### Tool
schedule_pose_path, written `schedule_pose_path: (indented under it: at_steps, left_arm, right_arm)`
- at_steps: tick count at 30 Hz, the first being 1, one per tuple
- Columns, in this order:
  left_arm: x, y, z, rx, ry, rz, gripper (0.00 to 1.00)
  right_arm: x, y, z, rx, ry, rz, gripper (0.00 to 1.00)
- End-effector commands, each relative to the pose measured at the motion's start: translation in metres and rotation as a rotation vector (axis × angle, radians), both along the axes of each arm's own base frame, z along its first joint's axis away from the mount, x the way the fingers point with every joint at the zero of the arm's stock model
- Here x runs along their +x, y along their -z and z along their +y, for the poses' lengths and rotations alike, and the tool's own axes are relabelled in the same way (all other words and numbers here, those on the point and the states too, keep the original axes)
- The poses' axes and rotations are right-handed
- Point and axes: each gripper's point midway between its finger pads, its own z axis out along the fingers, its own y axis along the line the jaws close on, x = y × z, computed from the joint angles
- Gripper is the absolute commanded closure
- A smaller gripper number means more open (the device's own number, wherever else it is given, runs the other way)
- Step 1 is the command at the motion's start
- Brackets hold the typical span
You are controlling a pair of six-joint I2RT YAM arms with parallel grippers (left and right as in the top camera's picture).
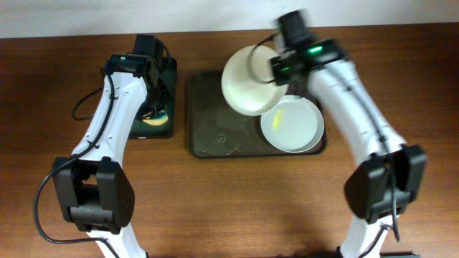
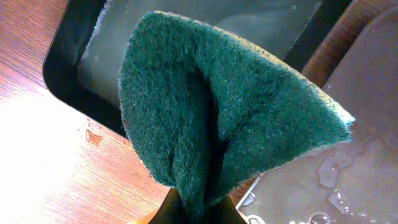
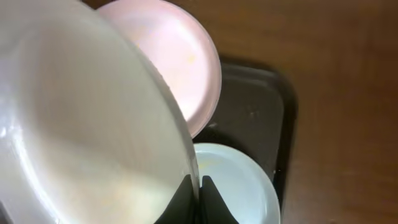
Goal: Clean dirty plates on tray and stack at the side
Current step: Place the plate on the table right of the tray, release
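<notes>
Wooden surface (image 1: 237, 215) is carrying everything. The large dark tray (image 1: 215, 129) is lying at centre, with water drops (image 2: 329, 174) sitting on its bare left part. A white plate (image 1: 292, 125) with a yellow smear is resting flat in its right half.

The small black tray (image 1: 168, 79) is sitting just left, holding what looks like a film of water.

The right gripper (image 3: 200, 186) is keeping its jaws closed on the rim of a second plate (image 1: 247, 79), tilted above the tray's rear. A third plate (image 3: 186, 62) is showing beyond; I cannot tell whether it is lying in the tray.

The left gripper (image 2: 199, 208) is pinching a folded green sponge (image 2: 230, 118) in its jaws, above the black tray.
</notes>
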Motion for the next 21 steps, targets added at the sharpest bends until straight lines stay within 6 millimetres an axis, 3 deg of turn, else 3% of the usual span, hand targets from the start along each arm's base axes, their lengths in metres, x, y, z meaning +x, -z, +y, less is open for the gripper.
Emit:
schedule_pose_path:
  at_steps: [1,4,7,9,11,14,21]
  left_arm:
    - [0.0,0.001,0.001,0.004,0.011,0.004,1.0]
    - [0.0,0.001,0.001,0.004,0.01,0.004,1.0]
    - [0.0,0.001,0.001,0.004,0.011,0.004,1.0]
    - [0.0,0.001,0.001,0.004,0.01,0.004,1.0]
    - [0.0,0.001,0.001,0.004,0.01,0.003,1.0]
    - [0.001,0.001,0.001,0.003,0.01,-0.001,1.0]
    - [0.001,0.001,0.001,0.004,0.01,-0.001,1.0]
  right_arm:
    - [-0.001,-0.022,-0.03,0.498,0.011,0.071,0.96]
    - [0.005,-0.002,-0.121,0.517,0.241,0.085,0.96]
    - [-0.007,0.034,-0.218,0.428,0.573,0.128,0.96]
    - [-0.014,0.051,-0.251,0.423,0.664,0.148,0.96]
    - [-0.017,0.066,-0.27,0.43,0.708,0.162,0.96]
    - [-0.014,0.083,-0.284,0.42,0.713,0.161,0.96]
    - [-0.007,0.109,-0.284,0.396,0.715,0.184,0.96]
